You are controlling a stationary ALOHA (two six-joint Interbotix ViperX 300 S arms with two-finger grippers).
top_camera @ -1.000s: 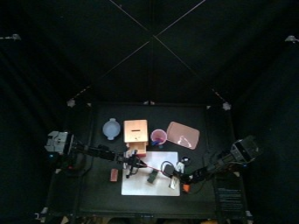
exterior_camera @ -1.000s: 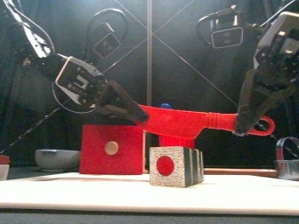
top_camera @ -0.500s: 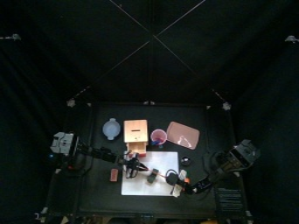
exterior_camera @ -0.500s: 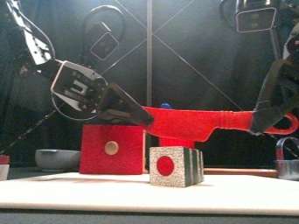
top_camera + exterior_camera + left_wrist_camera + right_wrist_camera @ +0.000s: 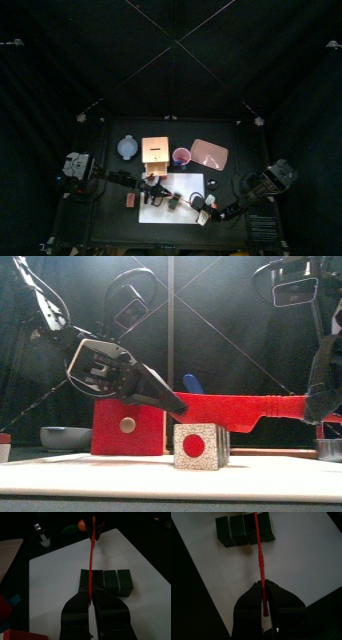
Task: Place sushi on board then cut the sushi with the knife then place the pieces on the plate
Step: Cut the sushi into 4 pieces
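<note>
The cutting step is in hand: the sushi already lies on the white board at the front of the table, and no piece shows on the tray yet. Nearest the front edge, the roll turns its end face forward, a pale speckled square with a round red centre, wrapped in dark green. In the wrist views it is a row of squarish blocks joined side by side, none parted. Right over it hangs the red knife, a flat, smooth plastic blade held level and edge-down across the roll, so close that I cannot tell whether it touches. The left gripper is clamped narrowly on the blade end and the right gripper on the thin handle end (two holds on one toy knife, so the arms must move as one). The edge seems to sit over a seam near one end of the roll. The next move, I judge, calls for a straight, even press down through that seam, since the light blocks could slide on the slick board. Behind stand the box with its red drawer front and pale round knob, a blue-grey bowl beside it, the red cup, and off to the right the flat pink tray.
</note>
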